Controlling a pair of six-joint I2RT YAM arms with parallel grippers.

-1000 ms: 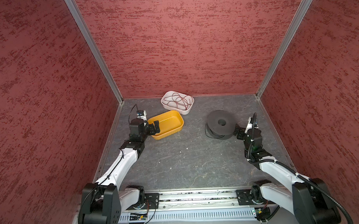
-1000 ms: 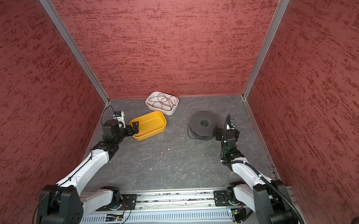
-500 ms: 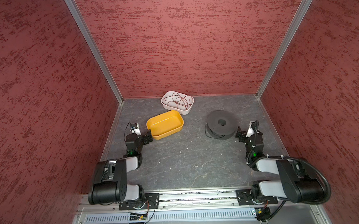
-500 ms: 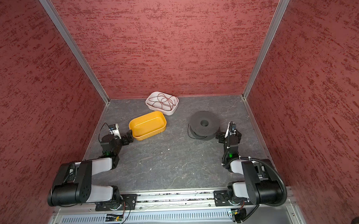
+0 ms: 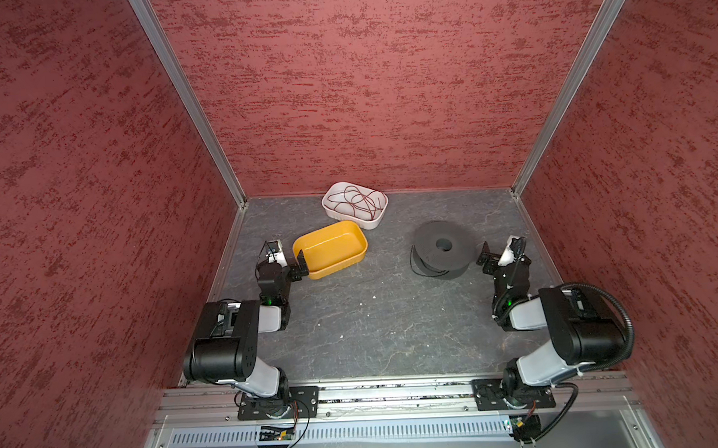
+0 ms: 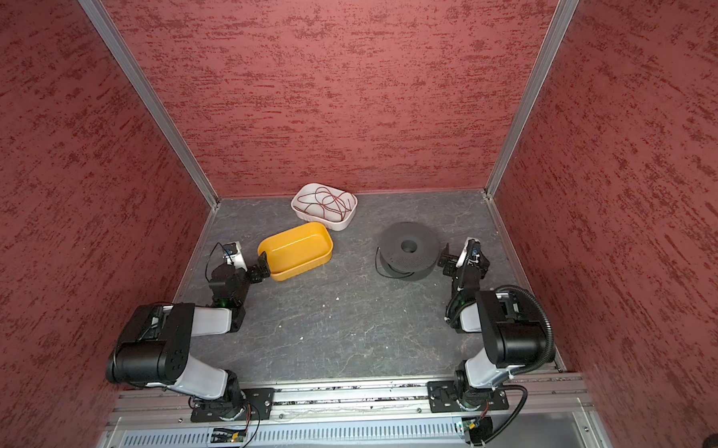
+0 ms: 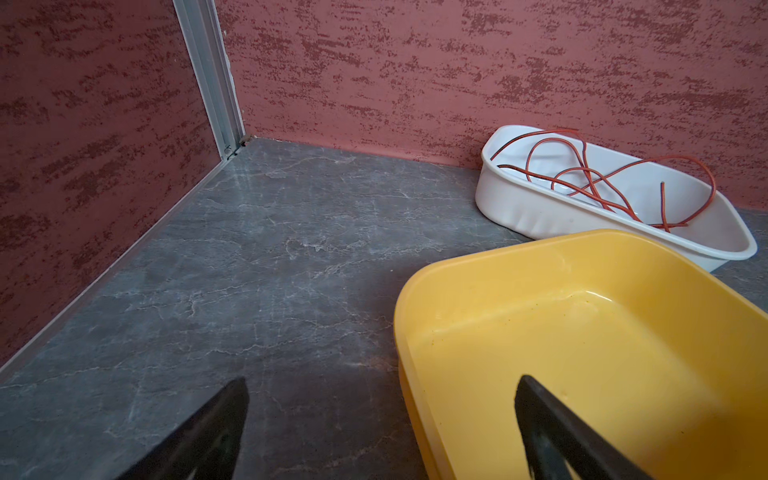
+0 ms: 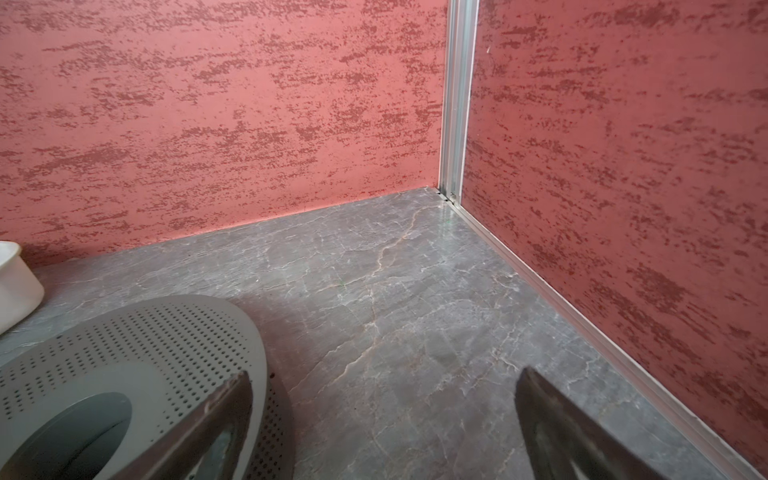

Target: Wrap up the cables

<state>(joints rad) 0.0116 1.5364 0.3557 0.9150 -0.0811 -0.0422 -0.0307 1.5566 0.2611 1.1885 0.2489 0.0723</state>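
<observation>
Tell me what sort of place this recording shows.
Probably a lab robot test booth: red textured walls joined by aluminium posts enclose a grey tabletop, and two arms sit bolted to a rail at its front edge.

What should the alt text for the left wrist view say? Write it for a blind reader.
An empty yellow tub sits close to the camera, a white tub behind it holding a loose tangle of thin red wire. The left gripper stands wide open, holding nothing, above a grey marbled floor with red walls.
</observation>
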